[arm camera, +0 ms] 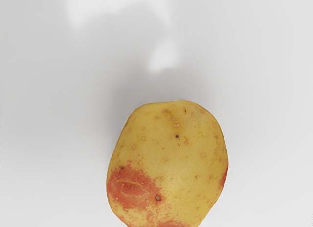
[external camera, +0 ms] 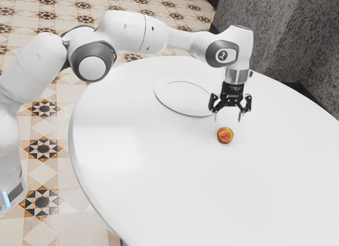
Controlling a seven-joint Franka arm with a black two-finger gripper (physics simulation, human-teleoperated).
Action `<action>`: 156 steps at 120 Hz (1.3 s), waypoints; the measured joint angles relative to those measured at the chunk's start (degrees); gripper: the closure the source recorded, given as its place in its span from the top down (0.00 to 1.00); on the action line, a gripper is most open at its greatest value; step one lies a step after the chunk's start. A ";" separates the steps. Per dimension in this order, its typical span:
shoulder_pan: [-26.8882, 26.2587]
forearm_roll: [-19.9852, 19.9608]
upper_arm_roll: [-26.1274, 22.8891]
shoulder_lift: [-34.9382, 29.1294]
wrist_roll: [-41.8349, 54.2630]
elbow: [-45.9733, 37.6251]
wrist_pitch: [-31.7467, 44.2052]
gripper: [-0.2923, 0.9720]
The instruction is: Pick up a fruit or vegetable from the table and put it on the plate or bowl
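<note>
My gripper (external camera: 229, 115) hangs spread open just above the potato (external camera: 225, 134), right of center frame, holding nothing. The plate (external camera: 177, 92) sits just up-left of it on the white table (external camera: 159, 177).

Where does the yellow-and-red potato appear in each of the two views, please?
Exterior view: the potato lies on the white table, just beneath the open claw, to the exterior view's right of the plate.
Wrist view: the potato sits close under the hand, on bare tabletop.
Shared landmark: the plain white table surface around the potato.
</note>
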 joint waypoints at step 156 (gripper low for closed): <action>0.03 -0.53 -0.97 1.65 19.23 -3.07 3.93 0.76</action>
